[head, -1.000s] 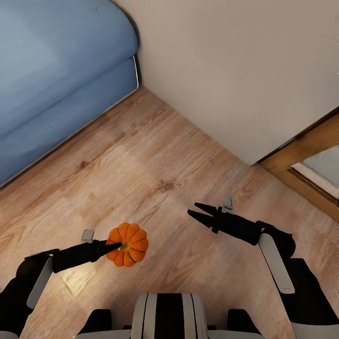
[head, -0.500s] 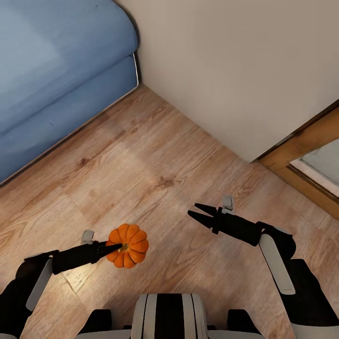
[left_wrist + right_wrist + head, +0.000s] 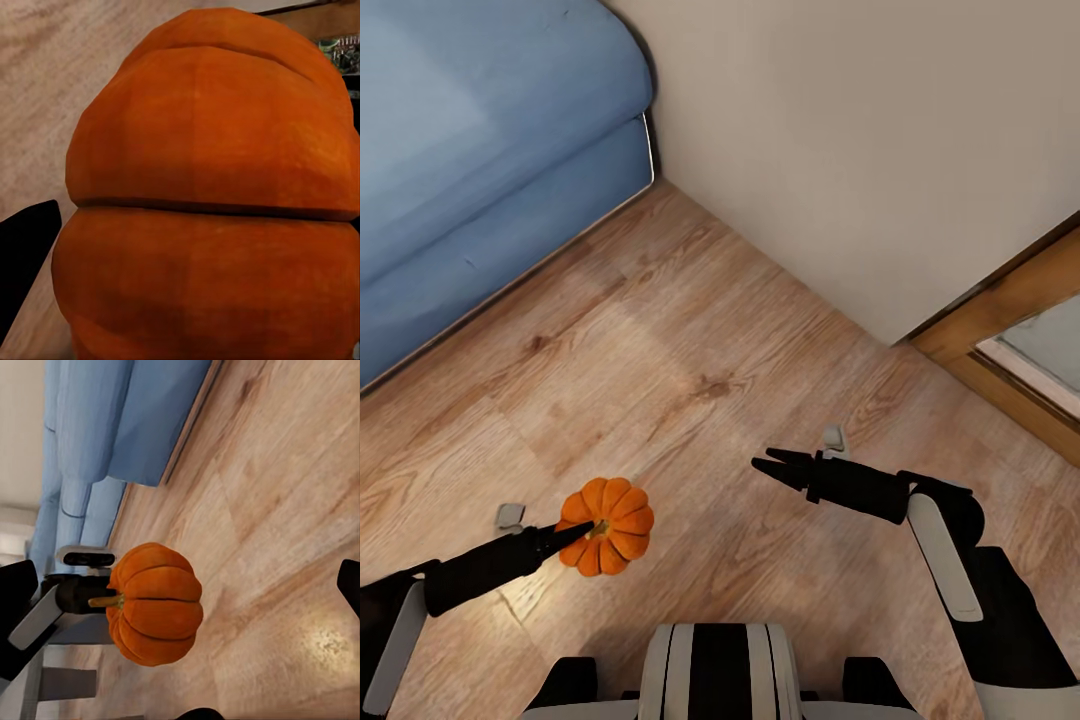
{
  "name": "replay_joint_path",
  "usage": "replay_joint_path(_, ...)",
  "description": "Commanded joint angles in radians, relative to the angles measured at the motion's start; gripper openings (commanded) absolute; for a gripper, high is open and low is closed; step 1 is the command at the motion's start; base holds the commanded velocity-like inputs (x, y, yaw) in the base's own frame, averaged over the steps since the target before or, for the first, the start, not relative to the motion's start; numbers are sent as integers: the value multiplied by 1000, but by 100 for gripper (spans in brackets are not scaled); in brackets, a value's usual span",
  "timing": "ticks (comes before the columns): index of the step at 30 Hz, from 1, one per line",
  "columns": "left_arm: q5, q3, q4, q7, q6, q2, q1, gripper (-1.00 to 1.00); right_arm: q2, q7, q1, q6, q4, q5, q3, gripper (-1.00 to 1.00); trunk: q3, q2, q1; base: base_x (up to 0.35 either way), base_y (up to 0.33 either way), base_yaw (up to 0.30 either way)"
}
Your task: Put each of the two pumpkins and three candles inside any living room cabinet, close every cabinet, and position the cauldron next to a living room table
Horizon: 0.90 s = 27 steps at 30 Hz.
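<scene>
One bright-orange ribbed pumpkin hangs just above the wooden floor at the lower left of the head view. My left gripper is shut on it at the stem. Up close, its orange ribs take up most of the left wrist view, with one dark finger beside them. The right wrist view shows the same pumpkin with its stem pointing toward the left arm. My right gripper stands open and empty to the pumpkin's right, over bare floor.
A blue sofa runs along the upper left. A beige wall closes off the far side. A wooden door frame stands at the right. Light wood floor lies between them.
My left arm has drawn back to the left, carrying the pumpkin with it. The right gripper has shifted slightly left and lower in the picture.
</scene>
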<state>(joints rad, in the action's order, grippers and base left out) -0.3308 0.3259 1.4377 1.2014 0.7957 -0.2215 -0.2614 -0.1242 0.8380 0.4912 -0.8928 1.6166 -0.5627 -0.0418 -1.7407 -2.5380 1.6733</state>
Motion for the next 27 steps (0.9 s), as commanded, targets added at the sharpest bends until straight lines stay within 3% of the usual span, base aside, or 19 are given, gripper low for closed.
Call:
replay_joint_path(1, 3, 6, 15, -2, 8, 4, 6, -100, 0, -3, 1, -4, 0, 0, -2, 100, 0, 0, 0, 0, 0, 0)
replay_joint_path(6, 0, 44, 25, -19, 31, 13, 10, -100, 1, -16, 5, -13, 2, 2, -8, 100, 15, 1, -2, 0, 0, 0)
replay_joint_path(10, 4, 59, 18, -46, 41, 36, 11, -100, 1, -108, 10, -32, 2, 1, -15, 100, 31, 2, -4, 0, 0, 0)
replay_joint_path(14, 1, 59, 14, -178, 38, 88, 19, -100, 1, -143, 23, -56, 2, 2, -31, 100, 46, 3, -5, 0, 0, 0)
replay_joint_path(18, -3, 58, 45, -230, 35, 111, 40, -100, 1, -152, 26, -62, 2, 2, -41, 100, 62, 4, -7, 0, 0, 0)
replay_joint_path(27, 0, 62, 54, -242, 37, 113, 46, -100, -4, -130, 14, -37, 2, -1, -48, 100, 97, 6, -11, 0, 0, 0)
